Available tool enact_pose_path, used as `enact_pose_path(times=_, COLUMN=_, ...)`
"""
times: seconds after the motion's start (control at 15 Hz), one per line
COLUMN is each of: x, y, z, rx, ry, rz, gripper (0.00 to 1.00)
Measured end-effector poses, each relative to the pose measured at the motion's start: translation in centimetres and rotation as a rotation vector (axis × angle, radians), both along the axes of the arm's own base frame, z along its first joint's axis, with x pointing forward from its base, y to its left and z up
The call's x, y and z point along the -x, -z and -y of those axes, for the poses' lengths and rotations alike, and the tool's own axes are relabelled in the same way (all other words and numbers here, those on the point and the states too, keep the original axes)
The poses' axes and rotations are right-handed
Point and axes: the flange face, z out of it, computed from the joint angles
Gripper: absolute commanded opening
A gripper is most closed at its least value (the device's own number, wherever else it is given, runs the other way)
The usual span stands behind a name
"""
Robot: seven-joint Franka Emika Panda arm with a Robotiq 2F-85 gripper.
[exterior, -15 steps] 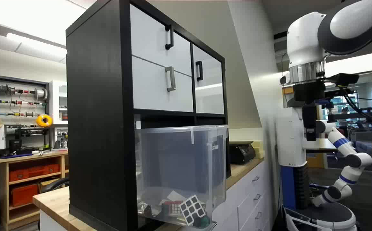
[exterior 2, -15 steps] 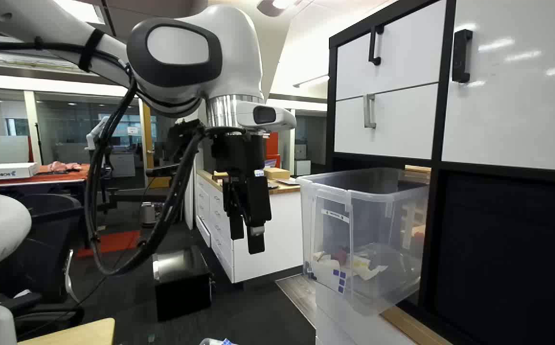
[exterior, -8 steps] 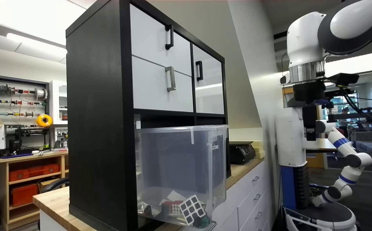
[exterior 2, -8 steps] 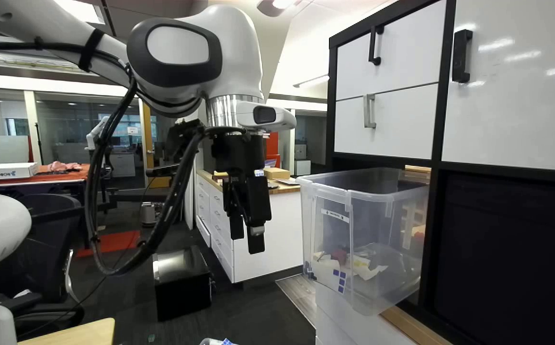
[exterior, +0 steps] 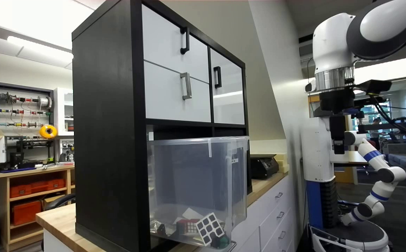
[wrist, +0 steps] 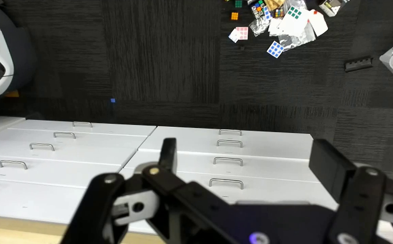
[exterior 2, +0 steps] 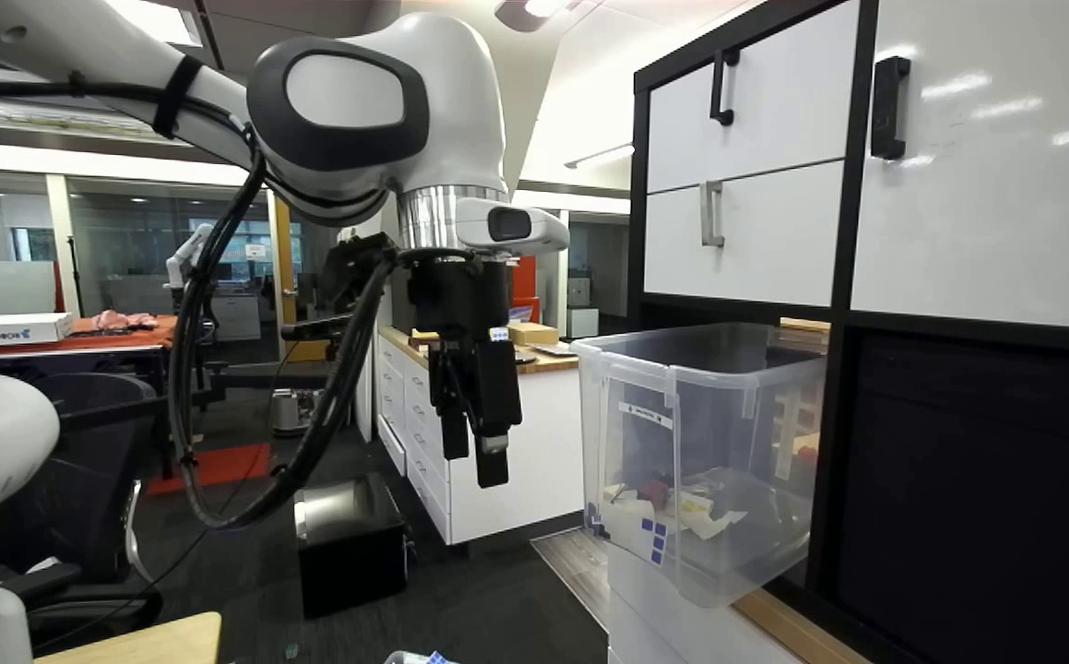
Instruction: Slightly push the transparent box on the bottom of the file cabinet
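While wide agape, gripper [wrist: 247,158] apart from box [exterior 2: 698,452]

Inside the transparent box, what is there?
The box holds a white piece with dark squares, a red item and a green item, among others. What lies under them is covered, so I cannot tell.

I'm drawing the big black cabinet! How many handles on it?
3: black handle on the upper drawer, silver handle on the lower drawer, another black handle on the door alongside. I can't see behind the cabinet.
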Motion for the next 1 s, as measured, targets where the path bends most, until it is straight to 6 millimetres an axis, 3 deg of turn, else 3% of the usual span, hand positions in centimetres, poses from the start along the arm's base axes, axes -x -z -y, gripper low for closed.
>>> enact_pose_path(times=0.27, x=-0.9, y=0.4, z=-1.0, rx=-0.039, ry=-0.009, rz=0.027, gripper=1.00)
enact_pose_path(times=1.0, x=-5.9, y=2.8, z=-3.6, rx=-0.084, ry=-0.093, rz=0.279, gripper=1.00)
